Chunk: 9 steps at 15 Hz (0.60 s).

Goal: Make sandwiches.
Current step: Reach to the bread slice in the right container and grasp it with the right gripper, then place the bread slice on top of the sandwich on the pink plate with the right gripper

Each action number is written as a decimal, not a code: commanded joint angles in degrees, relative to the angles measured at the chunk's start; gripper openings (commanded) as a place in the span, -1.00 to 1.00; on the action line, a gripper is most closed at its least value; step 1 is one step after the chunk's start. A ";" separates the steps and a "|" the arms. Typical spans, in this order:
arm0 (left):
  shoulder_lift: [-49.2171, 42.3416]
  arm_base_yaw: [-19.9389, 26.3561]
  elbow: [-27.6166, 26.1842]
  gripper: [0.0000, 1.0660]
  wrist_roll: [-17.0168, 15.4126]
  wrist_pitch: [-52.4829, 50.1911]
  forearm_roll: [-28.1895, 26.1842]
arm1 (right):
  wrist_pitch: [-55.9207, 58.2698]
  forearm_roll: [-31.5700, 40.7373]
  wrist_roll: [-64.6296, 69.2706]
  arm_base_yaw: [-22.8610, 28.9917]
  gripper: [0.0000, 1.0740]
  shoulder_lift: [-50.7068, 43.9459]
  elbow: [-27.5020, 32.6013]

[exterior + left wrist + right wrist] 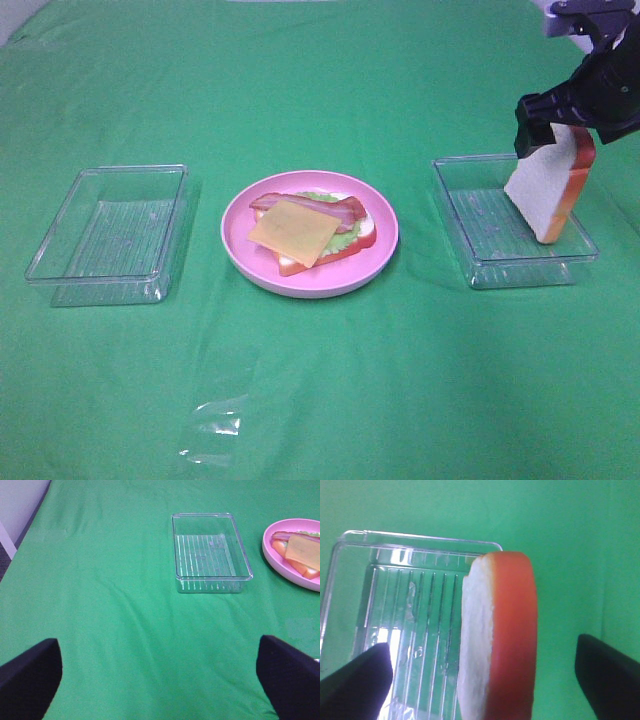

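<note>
An open-faced sandwich [310, 232] lies on the pink plate [375, 262]: bread, pale green lettuce, bacon strips and a yellow cheese square [293, 231] on top. It also shows in the left wrist view [300, 555]. A second bread slice [548, 190] stands tilted on edge at the right side of the right clear tray [480, 240]. My right gripper [560, 128] is over its upper end. In the right wrist view the fingers [360, 680] stand wide apart on both sides of the slice [505, 640] without touching it. My left gripper [160, 680] is open and empty above bare cloth.
An empty clear tray [110, 235] sits left of the plate and also shows in the left wrist view [210, 550]. A piece of clear plastic film [212, 430] lies on the green cloth near the front. The cloth's left edge [20, 535] shows in the left wrist view.
</note>
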 commanded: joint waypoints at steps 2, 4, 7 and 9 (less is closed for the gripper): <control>-1.20 -0.06 0.17 0.83 0.17 -0.17 -0.06 | -2.58 -4.87 0.57 0.00 0.10 2.75 -0.69; -1.20 -0.06 0.17 0.83 0.17 -0.17 -0.06 | -3.04 -5.44 2.52 0.00 -0.34 2.64 -0.69; -1.20 -0.06 0.17 0.83 0.34 -0.17 -0.06 | -1.32 -3.78 2.52 0.06 -0.61 2.52 -0.69; -1.20 -0.06 0.17 0.83 0.34 -0.17 -0.06 | -0.63 -2.06 2.46 0.17 -0.62 0.97 -0.69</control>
